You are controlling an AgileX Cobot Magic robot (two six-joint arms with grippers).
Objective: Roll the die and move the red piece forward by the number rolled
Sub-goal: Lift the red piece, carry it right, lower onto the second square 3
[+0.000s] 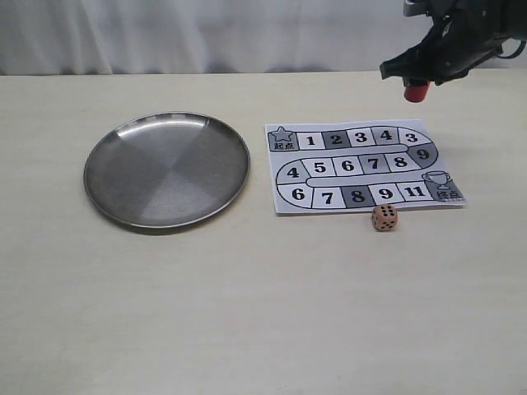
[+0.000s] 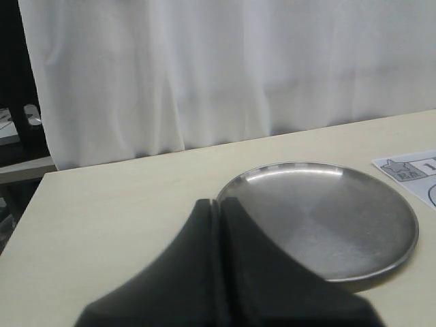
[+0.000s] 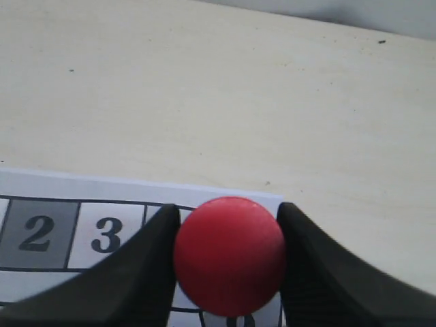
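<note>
Red piece [image 1: 416,91]: gripped between the jaws of the right gripper [image 3: 229,269], held over the far right corner of the numbered game board [image 1: 359,178]. Die [image 1: 384,218]: set on the table [image 1: 263,313], just beside the board's near edge. Left gripper [image 2: 218,225]: fingers closed together, nothing held, raised well above the table.

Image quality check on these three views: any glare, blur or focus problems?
Exterior view: even, soft light; the plate shows a mild radial sheen, the die only a faint shadow, pips legible. Left wrist view: glare along the plate's far rim; the left gripper is a dark, defocused mass. Right wrist view: the red piece between the jaws looks soft, the board numbers stay readable.
</note>
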